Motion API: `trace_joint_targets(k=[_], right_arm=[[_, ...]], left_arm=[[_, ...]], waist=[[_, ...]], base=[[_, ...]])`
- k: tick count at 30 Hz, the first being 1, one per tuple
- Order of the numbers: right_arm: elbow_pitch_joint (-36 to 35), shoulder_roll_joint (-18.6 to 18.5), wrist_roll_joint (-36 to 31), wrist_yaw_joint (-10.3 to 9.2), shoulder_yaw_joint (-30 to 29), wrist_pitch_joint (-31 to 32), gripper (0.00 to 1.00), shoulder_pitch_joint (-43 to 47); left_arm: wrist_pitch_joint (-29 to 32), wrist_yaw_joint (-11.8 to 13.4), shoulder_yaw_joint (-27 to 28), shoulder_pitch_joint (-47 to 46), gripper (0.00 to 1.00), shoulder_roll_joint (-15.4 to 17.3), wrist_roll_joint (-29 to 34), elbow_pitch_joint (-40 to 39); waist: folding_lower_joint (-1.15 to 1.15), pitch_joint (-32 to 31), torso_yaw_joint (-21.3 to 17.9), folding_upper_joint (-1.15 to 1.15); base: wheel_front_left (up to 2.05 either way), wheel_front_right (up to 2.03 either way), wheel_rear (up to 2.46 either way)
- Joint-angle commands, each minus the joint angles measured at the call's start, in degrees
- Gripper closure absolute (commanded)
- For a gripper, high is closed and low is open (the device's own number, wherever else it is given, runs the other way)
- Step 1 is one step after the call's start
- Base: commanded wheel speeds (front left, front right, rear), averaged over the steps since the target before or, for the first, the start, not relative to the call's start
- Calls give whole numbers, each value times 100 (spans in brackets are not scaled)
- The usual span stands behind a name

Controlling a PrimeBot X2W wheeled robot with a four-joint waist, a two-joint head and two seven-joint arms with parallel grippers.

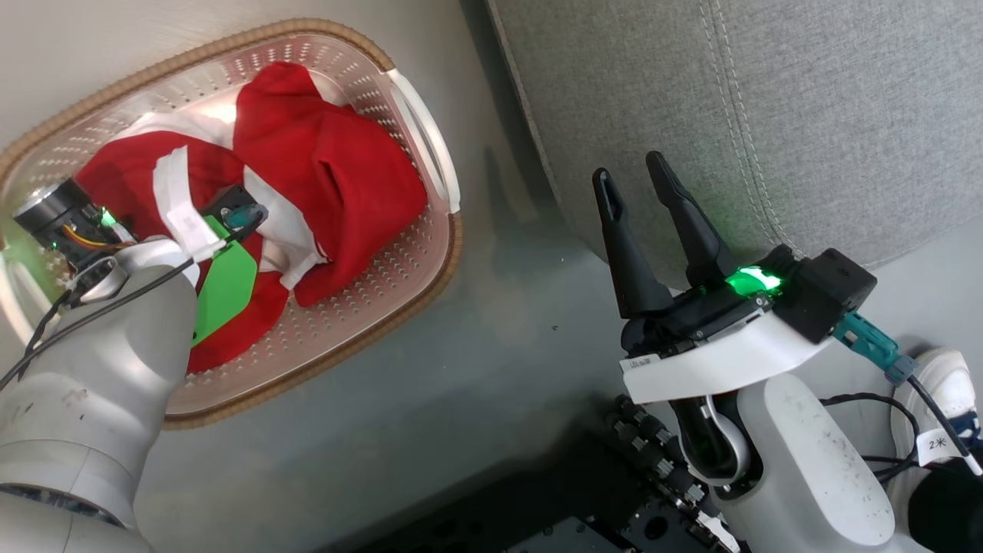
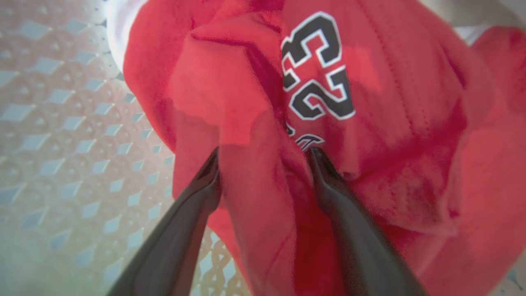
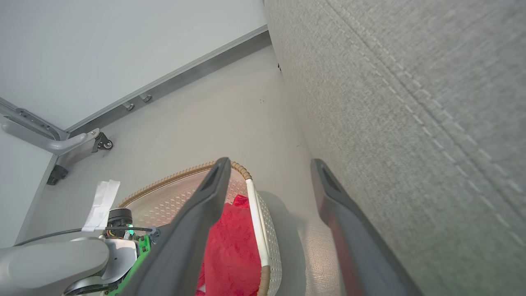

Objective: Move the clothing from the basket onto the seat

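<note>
The cream basket [image 1: 307,34] stands on the floor at the left, with the red clothing [image 1: 338,177] heaped inside it. My left arm [image 1: 100,338] reaches down into the basket and its wrist hides the fingers there. In the left wrist view the left gripper [image 2: 265,156] is open, its two fingers astride a raised fold of the clothing [image 2: 394,123] beside the number 23. My right gripper [image 1: 637,177] hangs open and empty beside the rounded corner of the grey seat [image 1: 768,115]. The right wrist view shows the basket [image 3: 181,176] with the clothing [image 3: 234,246] at the lower left and the seat [image 3: 411,123] close on the right.
A strip of grey floor [image 1: 499,307] separates basket and seat. A person's white shoe [image 1: 948,384] is at the lower right, near my cables. My dark base [image 1: 614,522] lies along the bottom. A wall with a baseboard [image 3: 185,78] and a wheeled frame leg [image 3: 102,144] stand beyond the basket.
</note>
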Motion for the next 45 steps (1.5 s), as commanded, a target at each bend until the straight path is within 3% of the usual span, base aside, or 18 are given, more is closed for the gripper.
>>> trace_joint_targets(k=[1,6,16,17,18,25,28,31,45], right_arm=[[-18,1,29,0,40,-18,0,-81],[-134,2,269,0,59,-18,0,-137],[-317,-1,176,0,-41,-18,0,35],[-317,-2,147,0,-55,-18,0,29],[-312,-2,152,0,-61,-18,0,19],[-285,-6,191,0,-49,-18,0,-118],[-228,-3,206,0,11,-18,0,-181],[-100,-7,88,0,-76,-18,0,-188],[447,-9,-592,0,-447,-18,0,159]], left_arm=[[127,-30,-76,-114,0,59,31,1],[504,-37,-305,-227,0,89,-66,1],[887,-41,-689,-259,0,120,-651,4],[815,-41,-685,-307,62,139,-827,5],[741,-40,-696,-327,100,144,-868,4],[645,-22,-767,-312,100,282,-1345,2],[493,201,-602,-258,100,246,-1539,0],[389,240,-631,-123,100,194,-1575,-1],[-204,434,-270,479,100,-410,-2248,-3]], waist=[[0,111,-97,0],[0,331,-273,0],[0,461,-244,0],[0,480,-232,0],[0,488,-230,0],[0,427,-256,0],[0,338,-283,0],[0,157,-183,0],[0,-1454,452,0]], base=[[0,0,0],[0,0,0],[0,0,0],[0,0,0],[0,0,0],[0,0,0],[0,0,0],[0,0,0],[0,0,0]])
